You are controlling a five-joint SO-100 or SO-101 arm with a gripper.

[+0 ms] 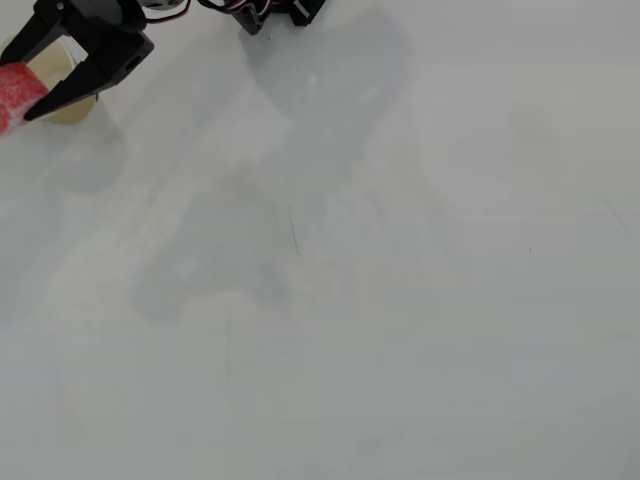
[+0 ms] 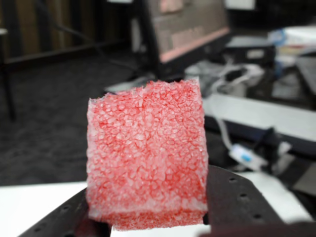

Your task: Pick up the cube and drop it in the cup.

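Observation:
In the overhead view my black gripper (image 1: 18,88) is at the far top-left corner, shut on the red speckled cube (image 1: 14,95), which is cut by the left edge of the picture. The cream cup (image 1: 52,70) stands right under the fingers, mostly covered by them; the cube is at the cup's left side, lifted off the table. The wrist view is filled by the spongy red cube (image 2: 147,158), upright between the two black fingers (image 2: 237,197) of the gripper (image 2: 148,219). The cup is out of sight there.
The white table (image 1: 350,280) spreads out to the right and below, with only faint shadows on it. The arm's black base (image 1: 275,14) sits at the top edge. Beyond the table, the wrist view shows a blurred dark floor and clutter.

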